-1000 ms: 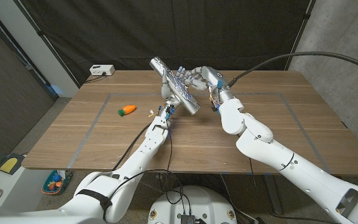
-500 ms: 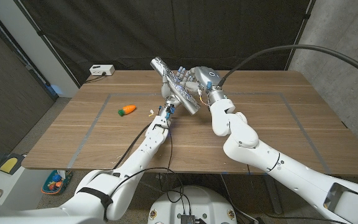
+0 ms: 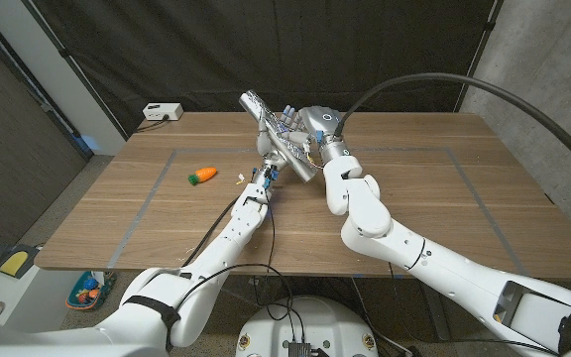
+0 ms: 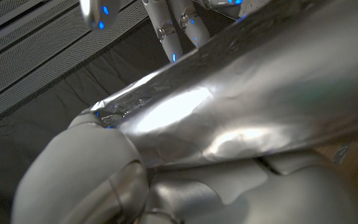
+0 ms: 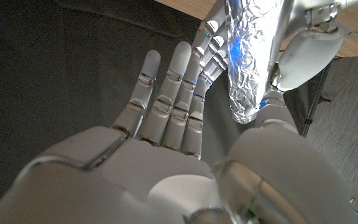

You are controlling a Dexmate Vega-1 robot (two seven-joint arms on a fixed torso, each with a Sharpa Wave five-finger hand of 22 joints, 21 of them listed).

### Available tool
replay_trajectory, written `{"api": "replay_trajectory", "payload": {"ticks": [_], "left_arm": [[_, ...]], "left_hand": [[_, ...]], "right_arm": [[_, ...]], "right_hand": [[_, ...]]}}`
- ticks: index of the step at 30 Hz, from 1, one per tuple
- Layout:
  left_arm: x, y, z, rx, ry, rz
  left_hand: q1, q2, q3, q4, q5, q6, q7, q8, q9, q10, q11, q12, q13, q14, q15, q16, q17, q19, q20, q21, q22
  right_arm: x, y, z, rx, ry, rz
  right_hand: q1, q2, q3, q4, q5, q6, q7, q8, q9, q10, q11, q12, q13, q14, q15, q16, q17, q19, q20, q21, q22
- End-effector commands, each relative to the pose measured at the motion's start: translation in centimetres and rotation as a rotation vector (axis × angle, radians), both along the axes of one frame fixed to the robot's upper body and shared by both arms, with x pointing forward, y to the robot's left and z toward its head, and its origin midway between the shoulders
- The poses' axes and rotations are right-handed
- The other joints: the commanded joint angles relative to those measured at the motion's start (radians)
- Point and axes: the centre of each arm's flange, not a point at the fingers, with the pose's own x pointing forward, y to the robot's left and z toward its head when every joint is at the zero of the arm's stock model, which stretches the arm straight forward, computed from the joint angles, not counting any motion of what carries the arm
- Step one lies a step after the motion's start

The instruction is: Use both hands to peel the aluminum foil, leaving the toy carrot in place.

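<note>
Head view, near to far. Both arms come up from the bottom corners and meet over the far middle of the wooden desk (image 3: 444,198). Toy carrot (image 3: 202,176) lies bare on the desk at about 9 o'clock from the hands, well apart from them, with a small pale scrap (image 3: 238,178) just beside it on the 3 o'clock side. Left hand (image 3: 269,159) grips the aluminum foil (image 3: 284,141), a long crumpled silver roll held off the desk and tilted, its high end toward 11 o'clock; the left wrist view shows the foil (image 4: 241,99) lying right across that hand. Right hand (image 3: 305,131) sits at the foil's 3 o'clock side; in the right wrist view its fingers (image 5: 166,106) are straight and spread, nothing in them, with the foil (image 5: 253,56) just beside. At the desk's far left edge, a white box (image 3: 162,112).
</note>
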Motion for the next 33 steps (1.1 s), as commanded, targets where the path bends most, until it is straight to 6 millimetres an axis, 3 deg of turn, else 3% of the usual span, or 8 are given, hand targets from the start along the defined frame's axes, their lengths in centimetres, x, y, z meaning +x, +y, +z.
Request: {"api": "replay_trajectory", "payload": {"ticks": [1, 14, 19, 23, 25, 26, 28, 33], "left_arm": [[0.2, 0.2, -0.1, 0.000, 0.004, 0.003], [0.2, 0.1, -0.1, 0.001, 0.001, -0.002], [0.2, 0.2, -0.1, 0.000, 0.001, 0.000], [0.2, 0.3, -0.1, 0.000, -0.001, 0.001], [0.2, 0.3, -0.1, 0.001, -0.002, -0.001], [0.2, 0.3, -0.1, 0.001, -0.002, -0.001], [0.2, 0.3, -0.1, 0.004, -0.003, 0.002], [0.2, 0.2, -0.1, 0.006, -0.006, 0.001]], "left_hand": [[0.002, 0.006, 0.000, -0.004, 0.008, 0.008, 0.004, 0.000, 0.000, 0.006, -0.005, 0.000, 0.000, -0.005, -0.115, 0.003, -0.001, 0.009, 0.002, -0.006, 0.002], [0.004, 0.008, -0.005, -0.007, 0.013, 0.010, 0.003, -0.003, -0.006, 0.006, -0.007, -0.002, -0.006, -0.003, -0.115, 0.003, -0.002, 0.011, 0.000, -0.010, 0.002], [0.004, 0.009, -0.007, -0.007, 0.015, 0.010, 0.003, -0.005, -0.009, 0.007, -0.005, -0.002, -0.010, -0.002, -0.115, 0.003, -0.002, 0.011, -0.001, -0.013, 0.002], [0.003, 0.010, -0.009, -0.007, 0.016, 0.012, 0.004, -0.005, -0.011, 0.008, -0.006, -0.002, -0.012, -0.001, -0.114, 0.004, -0.002, 0.012, -0.002, -0.014, 0.002], [0.003, 0.011, -0.010, -0.007, 0.017, 0.013, 0.005, -0.005, -0.012, 0.009, -0.006, -0.002, -0.013, -0.001, -0.114, 0.004, -0.002, 0.012, -0.002, -0.015, 0.002], [0.003, 0.011, -0.010, -0.007, 0.017, 0.014, 0.006, -0.005, -0.012, 0.009, -0.006, -0.002, -0.013, 0.000, -0.115, 0.004, -0.002, 0.013, -0.002, -0.015, 0.002], [0.003, 0.012, -0.011, -0.007, 0.018, 0.014, 0.005, -0.005, -0.013, 0.010, -0.006, -0.002, -0.014, -0.001, -0.114, 0.004, -0.003, 0.013, -0.002, -0.016, 0.002], [0.002, 0.015, -0.013, -0.007, 0.020, 0.015, 0.006, -0.006, -0.015, 0.010, -0.005, -0.002, -0.017, 0.001, -0.115, 0.004, -0.003, 0.013, -0.002, -0.017, 0.002]], "right_arm": [[1.1, 2.1, -0.5, -0.075, 0.067, -0.031], [1.8, 3.5, -1.1, -0.119, 0.043, -0.100], [2.2, 3.7, -1.3, -0.102, 0.019, -0.103], [2.2, 3.7, -1.4, -0.075, -0.012, -0.099], [2.3, 3.6, -1.4, -0.056, -0.027, -0.090], [2.4, 3.5, -1.4, -0.050, -0.031, -0.079], [2.4, 3.4, -1.4, -0.033, -0.042, -0.063], [2.5, 3.2, -1.4, -0.006, -0.066, -0.053]], "right_hand": [[0.000, -0.003, -0.005, -0.001, 0.007, -0.007, -0.001, -0.006, 0.006, -0.012, 0.002, -0.006, 0.006, -0.009, -0.062, -0.007, 0.000, -0.017, 0.002, 0.008, 0.009], [0.023, -0.018, -0.008, -0.015, 0.017, -0.013, -0.010, -0.010, 0.006, -0.019, -0.006, -0.013, 0.011, -0.006, -0.068, -0.006, -0.002, -0.032, 0.002, 0.019, 0.018], [0.088, -0.015, 0.000, -0.038, 0.034, -0.002, -0.021, -0.005, 0.007, 0.003, -0.024, -0.010, 0.017, 0.019, -0.091, 0.017, 0.010, -0.028, -0.011, 0.030, 0.013], [0.169, 0.036, 0.025, -0.046, 0.050, 0.046, -0.025, 0.009, 0.008, 0.057, -0.031, 0.006, 0.025, 0.058, -0.103, 0.061, 0.038, 0.000, -0.027, 0.071, 0.033], [0.219, 0.099, 0.052, -0.042, 0.053, 0.067, -0.025, 0.013, 0.009, 0.073, -0.035, 0.009, 0.030, 0.071, -0.106, 0.069, 0.034, 0.007, -0.035, 0.096, 0.045], [0.222, 0.105, 0.053, -0.041, 0.052, 0.072, -0.026, 0.015, 0.009, 0.078, -0.037, 0.010, 0.030, 0.074, -0.107, 0.071, 0.033, 0.007, -0.039, 0.098, 0.045], [0.233, 0.151, 0.066, -0.028, 0.047, 0.087, -0.026, 0.017, 0.009, 0.094, -0.034, 0.014, 0.033, 0.077, -0.111, 0.072, 0.033, 0.012, -0.047, 0.109, 0.044], [0.269, 0.206, 0.090, -0.030, 0.033, 0.107, -0.030, 0.018, 0.008, 0.119, -0.039, 0.020, 0.037, 0.086, -0.115, 0.072, 0.036, 0.016, -0.064, 0.130, 0.045]]}}
